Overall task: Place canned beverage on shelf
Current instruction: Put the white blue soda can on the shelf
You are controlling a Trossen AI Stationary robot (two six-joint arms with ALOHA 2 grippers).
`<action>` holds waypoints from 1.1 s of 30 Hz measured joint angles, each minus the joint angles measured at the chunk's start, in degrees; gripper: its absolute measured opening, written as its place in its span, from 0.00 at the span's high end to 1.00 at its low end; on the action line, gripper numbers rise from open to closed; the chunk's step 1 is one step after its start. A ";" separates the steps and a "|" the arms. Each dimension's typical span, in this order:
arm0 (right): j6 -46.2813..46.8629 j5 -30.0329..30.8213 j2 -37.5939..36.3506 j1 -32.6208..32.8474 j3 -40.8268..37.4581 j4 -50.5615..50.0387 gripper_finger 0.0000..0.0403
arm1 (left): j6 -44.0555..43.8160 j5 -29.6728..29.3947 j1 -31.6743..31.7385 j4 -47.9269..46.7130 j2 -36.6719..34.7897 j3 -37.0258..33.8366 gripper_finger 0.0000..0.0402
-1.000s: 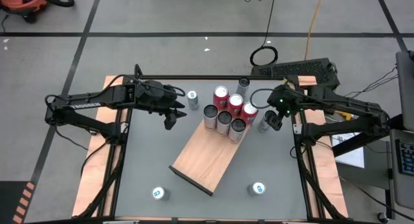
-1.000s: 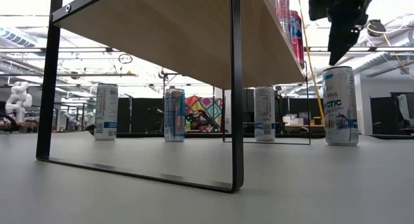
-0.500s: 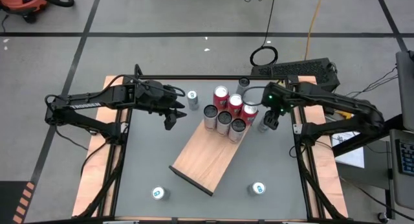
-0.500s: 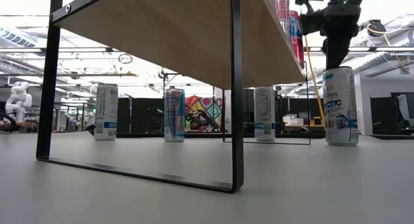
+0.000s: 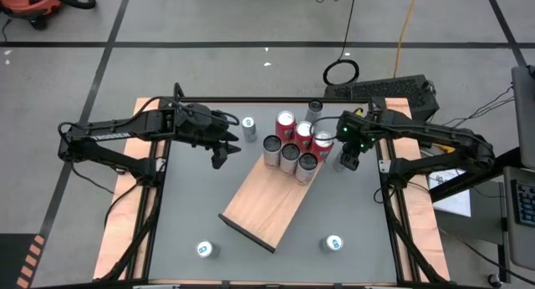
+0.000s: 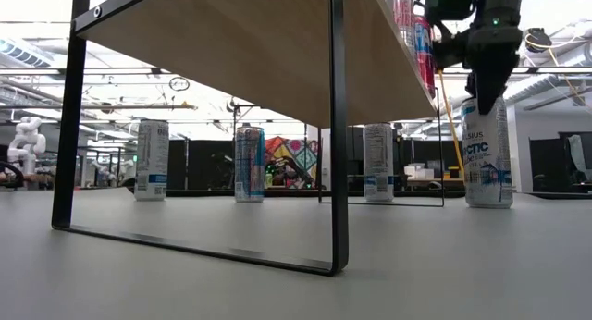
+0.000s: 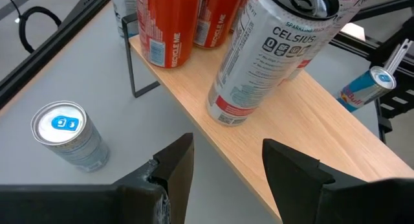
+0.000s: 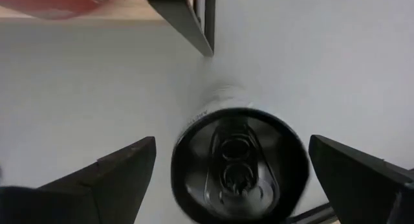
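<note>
Two arms are over the tabletop (image 5: 192, 214). At the left, the left gripper (image 5: 224, 144) hangs just off the shelf's far left edge, fingers (image 7: 173, 164) partly open and holding nothing; a white can (image 5: 248, 124) stands near it on the tabletop. In the middle lies the shelf (image 5: 269, 197), a light wooden board carrying six cans (image 5: 292, 147) bunched at its far end. At the right, the right gripper (image 5: 349, 159) is directly above the silver can (image 6: 486, 153), which stands upright on the tabletop just beside the shelf's far right corner. Its fingers (image 8: 113, 179) are spread wide on either side of the can top (image 8: 239, 160), not gripping.

Risks, as judged: the can sits slightly off centre between the fingers, so closing may nudge or tip it. The crowded far end leaves little free board; a lifted can swung in low could strike the red cans (image 5: 323, 142) nearest it. Two further cans (image 5: 206, 250) remain on the near tabletop.
</note>
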 joint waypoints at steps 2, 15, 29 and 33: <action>0.61 0.02 -0.14 0.01 -1.09 0.89 0.06 | -0.02 0.00 0.00 0.00 0.00 0.00 0.54; 1.23 0.19 -0.16 0.02 -1.47 2.55 0.06 | 0.48 0.02 0.00 0.02 0.00 0.00 0.54; 1.65 0.25 -0.16 0.02 -1.49 2.40 0.34 | 0.44 0.02 0.00 0.02 0.00 0.00 0.54; 1.81 -0.32 -0.22 0.02 -1.43 2.15 0.43 | 0.46 0.02 0.00 0.02 0.00 0.00 0.54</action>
